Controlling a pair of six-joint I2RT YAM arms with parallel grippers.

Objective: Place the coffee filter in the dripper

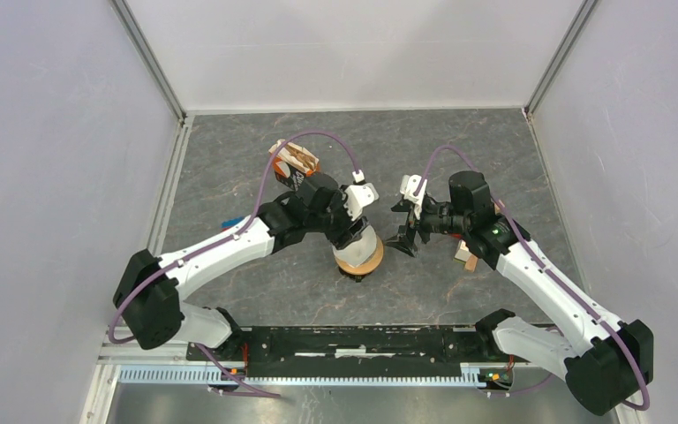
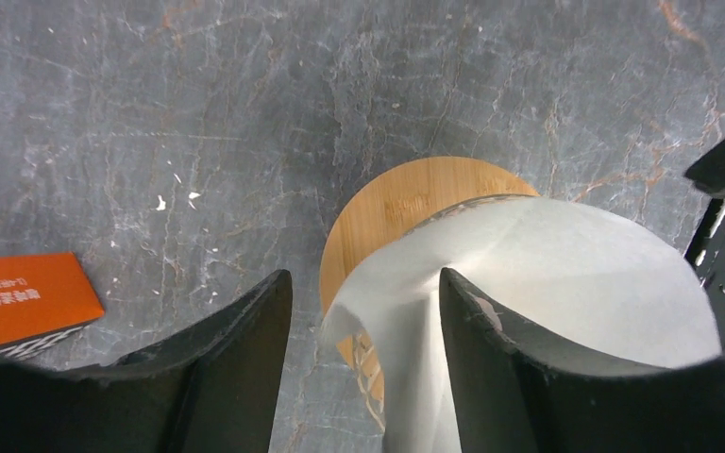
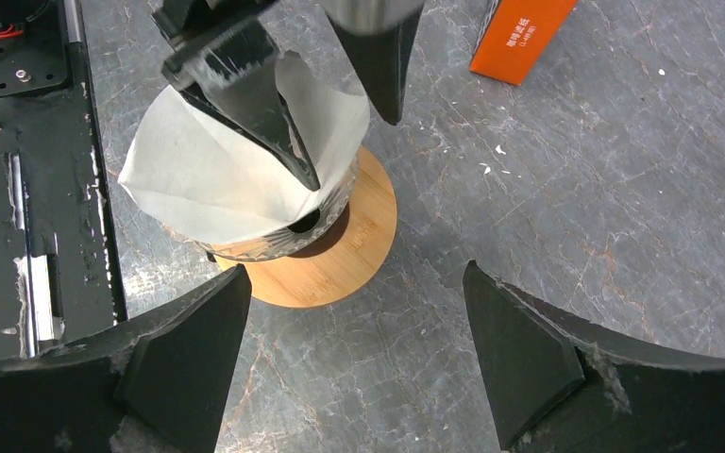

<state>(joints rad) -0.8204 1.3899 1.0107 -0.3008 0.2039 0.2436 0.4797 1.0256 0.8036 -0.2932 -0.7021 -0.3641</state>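
Note:
The dripper [image 1: 358, 259] stands mid-table: a clear ribbed glass cone [image 3: 269, 243] on a round tan wooden collar [image 3: 340, 264] [image 2: 406, 203]. The white coffee filter [image 3: 203, 175] [image 2: 566, 274] sits opened inside the cone, its rim above the glass. My left gripper [image 2: 365, 278] [image 1: 353, 231] hangs over it with jaws apart; one finger [image 3: 255, 90] is inside the filter, the other [image 3: 378, 57] outside, clear of the paper. My right gripper [image 3: 357, 274] [image 1: 403, 237] stands open just right of the dripper, nothing between its fingers.
An orange box [image 1: 296, 162] [image 2: 24, 297] [image 3: 524, 33] lies behind the dripper to the left. A small tan object [image 1: 466, 256] lies under my right arm. A blue item [image 1: 229, 223] peeks out by my left arm. The black base rail [image 1: 362, 340] runs along the near edge.

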